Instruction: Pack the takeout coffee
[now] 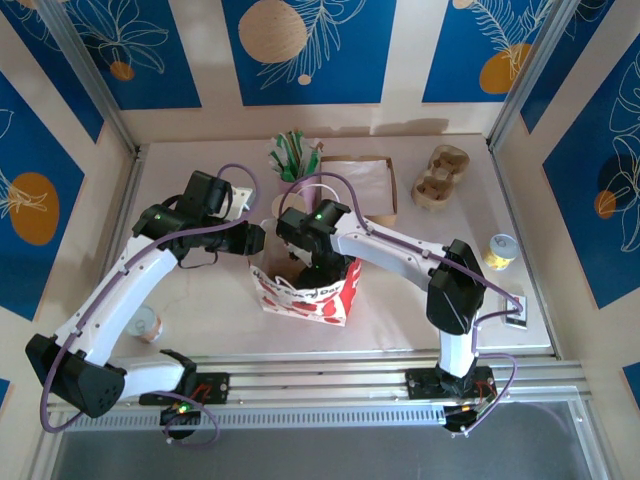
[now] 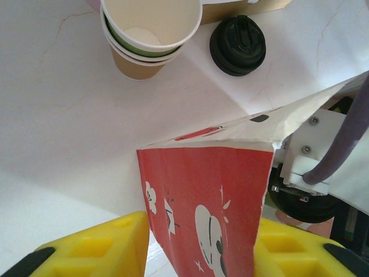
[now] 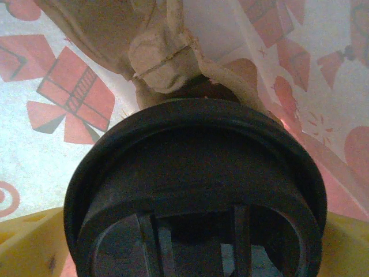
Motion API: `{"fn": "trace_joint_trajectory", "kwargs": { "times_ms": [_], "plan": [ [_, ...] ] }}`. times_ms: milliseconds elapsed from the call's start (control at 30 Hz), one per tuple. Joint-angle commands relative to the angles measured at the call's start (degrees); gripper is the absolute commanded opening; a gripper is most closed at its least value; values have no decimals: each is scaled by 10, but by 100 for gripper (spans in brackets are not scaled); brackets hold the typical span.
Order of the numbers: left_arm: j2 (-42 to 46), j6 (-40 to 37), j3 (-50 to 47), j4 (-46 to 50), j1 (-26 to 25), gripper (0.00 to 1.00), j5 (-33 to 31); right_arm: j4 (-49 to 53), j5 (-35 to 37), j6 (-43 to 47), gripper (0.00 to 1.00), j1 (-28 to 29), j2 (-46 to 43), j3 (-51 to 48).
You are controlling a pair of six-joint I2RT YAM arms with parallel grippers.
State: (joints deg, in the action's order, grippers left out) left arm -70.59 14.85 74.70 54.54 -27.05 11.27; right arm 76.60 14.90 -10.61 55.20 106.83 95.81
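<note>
At the middle of the table (image 1: 200, 300) stands the red-and-white paper bag (image 1: 300, 298), mouth up; the left gripper (image 2: 202, 242) straddles its red wall, fingers partly apart, and whether they pinch it we cannot tell; the right gripper (image 1: 322, 268) reaches down inside, jaws wide on either side of the takeout coffee (image 3: 196, 190) — gripping or freed, we cannot tell. We judge the cup is in — letting go and drawing both arms clear are left.
</note>
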Motion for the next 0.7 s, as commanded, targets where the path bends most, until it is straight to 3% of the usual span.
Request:
{"fn": "trace_joint_trajectory", "kwargs": {
  "times_ms": [0, 667],
  "plan": [
    [1, -9, 13, 14, -2, 41, -8, 21, 2, -4, 99, 7, -13, 19],
    [-3, -8, 15, 17, -2, 42, -7, 37, 3, -2, 99, 16, -28, 45]
  ]
}}
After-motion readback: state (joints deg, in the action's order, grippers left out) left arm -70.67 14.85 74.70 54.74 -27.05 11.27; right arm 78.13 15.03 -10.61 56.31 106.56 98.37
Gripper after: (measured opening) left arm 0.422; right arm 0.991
